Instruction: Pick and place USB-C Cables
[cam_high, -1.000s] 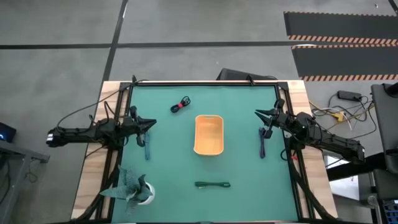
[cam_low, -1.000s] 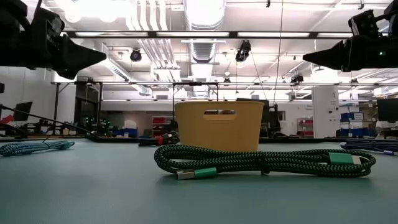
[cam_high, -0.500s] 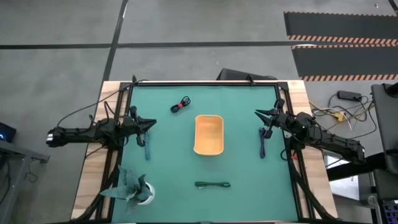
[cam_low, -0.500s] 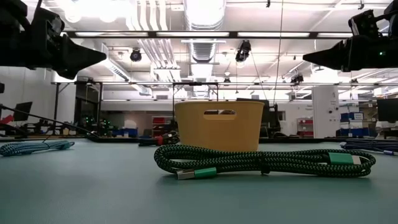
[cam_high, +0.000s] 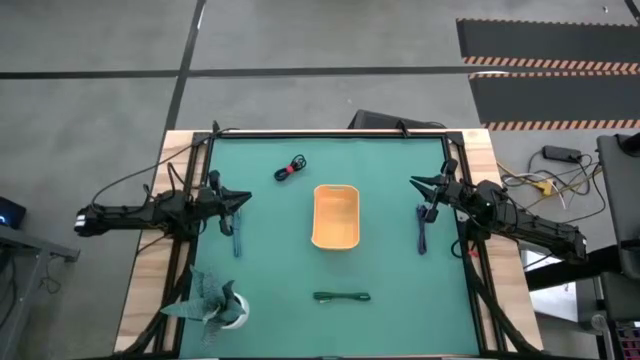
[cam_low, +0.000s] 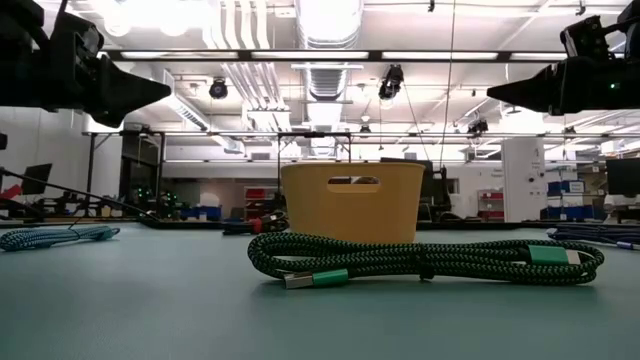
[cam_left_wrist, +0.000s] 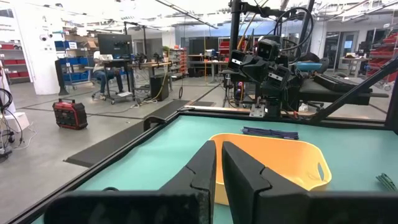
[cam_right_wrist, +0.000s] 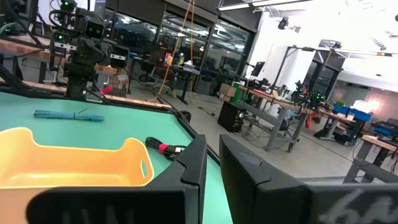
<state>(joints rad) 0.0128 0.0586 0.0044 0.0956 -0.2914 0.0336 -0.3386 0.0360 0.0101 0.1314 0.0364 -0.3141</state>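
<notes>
An orange tray (cam_high: 336, 217) sits in the middle of a green table (cam_high: 390, 290) with four bundled cables lying around it: the red-and-black cable (cam_high: 291, 169) beyond its far left corner, the light blue cable (cam_high: 237, 238) to its left, the purple cable (cam_high: 422, 235) to its right, and the dark green cable (cam_high: 342, 296) in front of it (none inside the tray). The left gripper (cam_high: 244, 199) hangs above the table's left side near the light blue cable, fingers together and holding nothing. The right gripper (cam_high: 415, 182) hangs above the right side near the purple cable, its fingers nearly together with a narrow gap and nothing between them.

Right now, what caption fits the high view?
Orange tray mid-mat, four cables untouched around it; left gripper and right gripper wait at the sides.
</notes>
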